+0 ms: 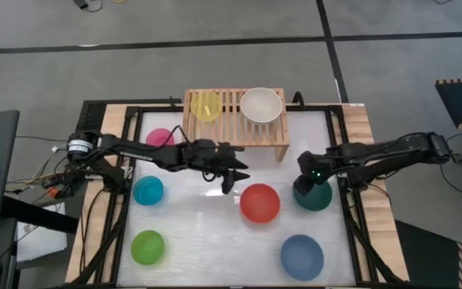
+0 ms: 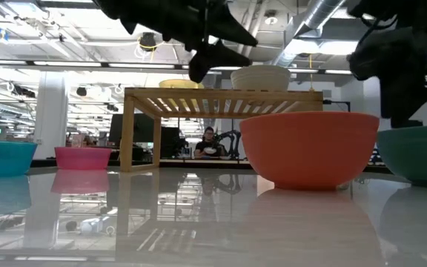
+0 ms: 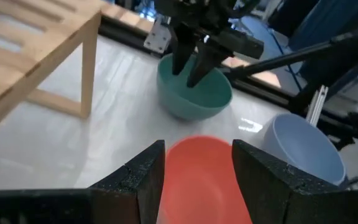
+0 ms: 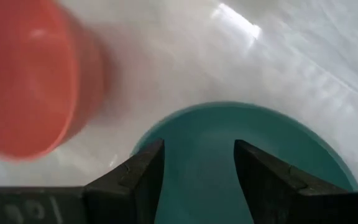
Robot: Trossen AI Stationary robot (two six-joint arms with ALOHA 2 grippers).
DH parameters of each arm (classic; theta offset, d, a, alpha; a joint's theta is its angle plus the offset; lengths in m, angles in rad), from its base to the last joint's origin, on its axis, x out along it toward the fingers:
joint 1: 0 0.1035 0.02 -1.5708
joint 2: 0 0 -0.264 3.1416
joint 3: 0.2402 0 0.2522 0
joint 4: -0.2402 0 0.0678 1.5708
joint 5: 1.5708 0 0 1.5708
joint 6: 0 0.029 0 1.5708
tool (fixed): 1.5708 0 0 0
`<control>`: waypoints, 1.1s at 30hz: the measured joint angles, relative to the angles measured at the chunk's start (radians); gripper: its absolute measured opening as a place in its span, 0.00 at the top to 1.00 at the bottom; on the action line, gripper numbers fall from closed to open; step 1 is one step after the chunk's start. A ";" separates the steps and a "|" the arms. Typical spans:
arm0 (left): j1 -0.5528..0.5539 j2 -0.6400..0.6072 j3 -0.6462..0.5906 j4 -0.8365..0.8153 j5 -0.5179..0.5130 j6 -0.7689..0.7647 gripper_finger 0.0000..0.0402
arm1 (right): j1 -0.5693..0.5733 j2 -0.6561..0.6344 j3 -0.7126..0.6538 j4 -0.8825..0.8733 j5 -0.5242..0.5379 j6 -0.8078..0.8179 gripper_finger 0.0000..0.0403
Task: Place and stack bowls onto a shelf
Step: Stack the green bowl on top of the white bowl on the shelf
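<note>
Glossy white desk (image 1: 207, 233) under me, with the shelf (image 1: 235, 128) at its far edge as my landmark. Going left to right: the pink bowl (image 1: 160, 138) sits just left of the shelf, the cyan bowl (image 1: 148, 190) nearer than that, and the green bowl (image 1: 147, 246) nearest of all on that side. On the shelf's slats the yellow bowl (image 1: 206, 106) rests at the left and the white bowl (image 1: 261, 105) at the right, apart from each other.

My left pincer (image 1: 229, 175) hangs in front of the shelf, jaws spread and empty, above the desk and just left of the red bowl (image 1: 260, 202). My right pincer (image 1: 305, 186) hovers over the left rim of the teal bowl (image 1: 314, 195), jaws also apart and holding nothing, one finger (image 4: 132, 177) inside the rim line and the other over the hollow. The blue bowl (image 1: 301, 256) lies nearest, well in front of the shelf's right end.

I judge the step in hand is taking the teal bowl. To do it well I should lower until the wall sits deep between my fingers, pinch it squarely, then lift straight up so the slick plastic does not skid into the red bowl beside it. My left pincer should keep clear of the path to the shelf.
</note>
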 joint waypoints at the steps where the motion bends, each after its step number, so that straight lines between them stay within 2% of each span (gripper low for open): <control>1: -0.003 0.000 0.000 0.011 -0.016 0.000 0.57 | 0.007 -0.010 0.000 0.016 -0.009 -0.011 0.46; 7: -0.008 -0.024 0.005 0.023 -0.075 -0.002 0.57 | 0.042 -0.020 0.000 0.158 0.025 -0.006 0.46; 13: -0.015 -0.005 0.006 -0.082 -0.066 0.001 0.57 | 0.080 0.051 0.000 0.344 0.204 0.058 0.46; 17: -0.022 -0.012 0.008 -0.129 -0.040 0.001 0.57 | 0.108 0.126 0.000 0.360 0.267 0.141 0.46; 23: -0.024 -0.089 0.007 -0.284 -0.048 -0.006 0.57 | 0.165 0.197 -0.001 0.330 0.284 0.231 0.46; 28: -0.024 -0.140 0.006 -0.384 -0.050 0.021 0.57 | 0.186 0.199 0.032 0.272 0.299 0.255 0.46; 33: -0.024 -0.195 0.006 -0.438 -0.048 0.034 0.57 | 0.172 0.199 0.101 0.058 0.305 0.282 0.46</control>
